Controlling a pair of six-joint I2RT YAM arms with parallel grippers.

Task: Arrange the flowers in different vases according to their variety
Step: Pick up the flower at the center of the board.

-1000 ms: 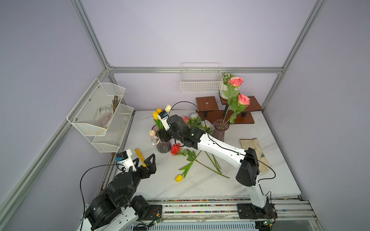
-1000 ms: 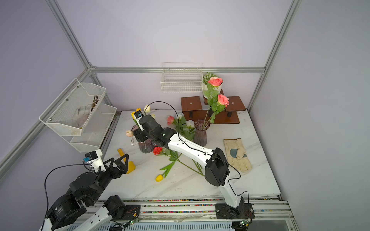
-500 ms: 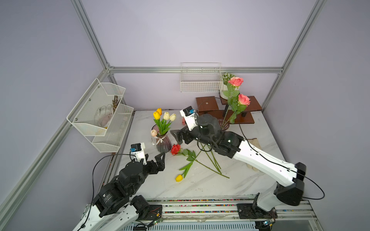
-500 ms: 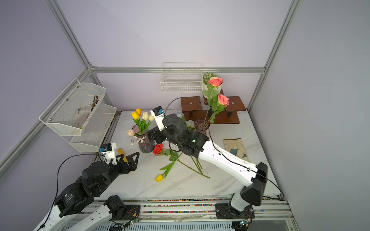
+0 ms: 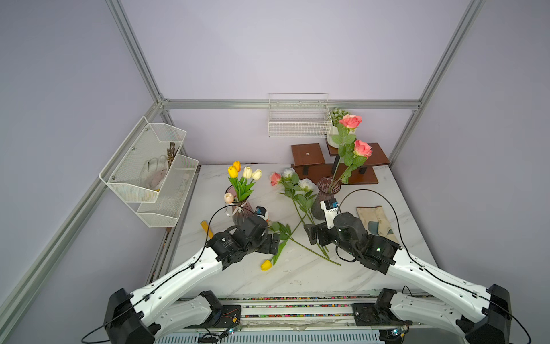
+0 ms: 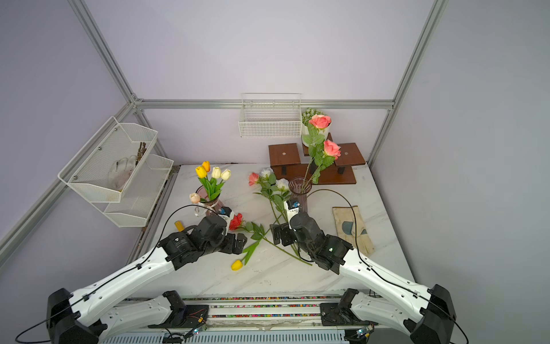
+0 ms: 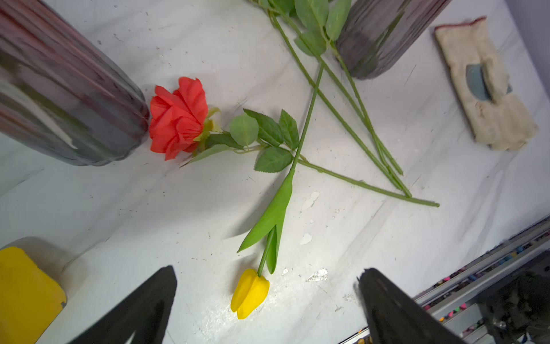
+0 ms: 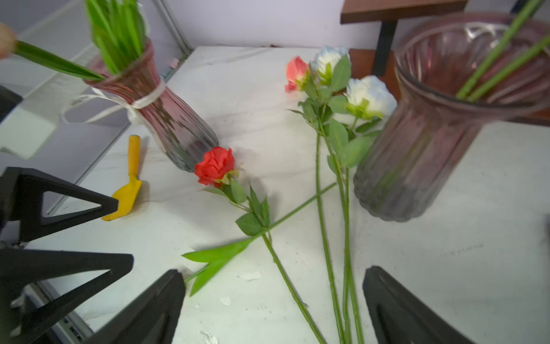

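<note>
We see both pincers wide open, and neither one holds anything. The left pincer [image 7: 268,269] hangs over the bench [image 5: 297,277] near the yellow tulip [image 7: 250,293]. In the left wrist view the bloom shows in the gap of this pincer. The right pincer [image 8: 273,271] hangs over the long green stems of the roses that lie on the bench.

The vase with the white bow [image 5: 242,216] stands on the left side of the bench. It holds tulips [image 5: 242,175]: yellow, orange, cream and one pale pink that leans out low. The vase with the flared rim [image 5: 327,190] stands further right, and two pink roses [image 5: 351,122] stand tall in it.

The red rose [image 7: 178,119] lies on the bench with its bloom right beside the foot of the bow vase. The yellow tulip's stem crosses the red rose's stem. One pink rose [image 5: 275,178] and two white roses [image 5: 306,184] lie between the two vases.

A yellow trowel [image 8: 128,184] lies beside the bow vase. A glove [image 5: 375,217] lies on the right side of the bench.
</note>
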